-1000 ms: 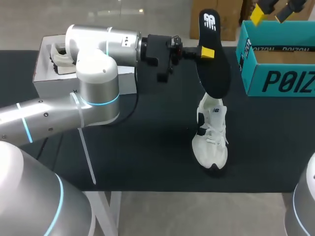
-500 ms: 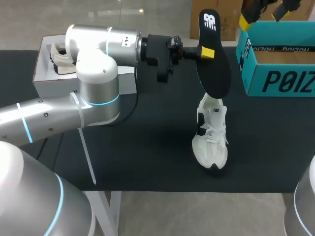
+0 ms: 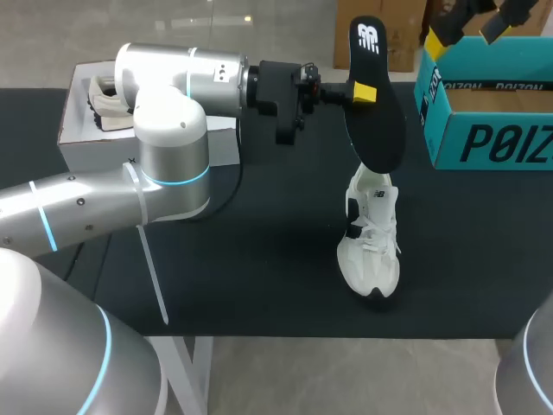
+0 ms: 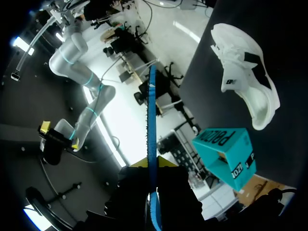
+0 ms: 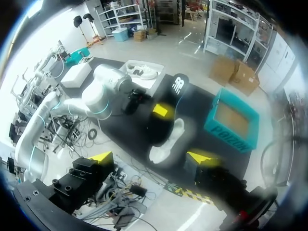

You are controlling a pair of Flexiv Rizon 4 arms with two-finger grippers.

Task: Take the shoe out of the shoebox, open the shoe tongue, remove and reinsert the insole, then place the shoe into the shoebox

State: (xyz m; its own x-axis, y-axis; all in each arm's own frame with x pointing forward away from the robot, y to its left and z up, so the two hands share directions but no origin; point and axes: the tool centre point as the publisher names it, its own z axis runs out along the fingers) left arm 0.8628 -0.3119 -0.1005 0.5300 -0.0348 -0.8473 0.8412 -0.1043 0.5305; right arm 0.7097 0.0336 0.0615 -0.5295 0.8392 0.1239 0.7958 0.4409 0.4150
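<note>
Two-finger pinch by left gripper (image 3: 364, 92) on the insole (image 3: 378, 121), upright above the shoe (image 3: 371, 242) centre-right in head view, edge-on from that wrist; right gripper (image 5: 151, 157) spread wide and empty, clear only from its own.

The insole (image 3: 378, 104) stands upright over the heel of the shoe (image 3: 371, 246), blocking its opening from above. Bare table (image 3: 458, 225) lies open between the shoe and the teal shoebox (image 3: 484, 138); the left arm (image 3: 173, 130) spans the left side.
</note>
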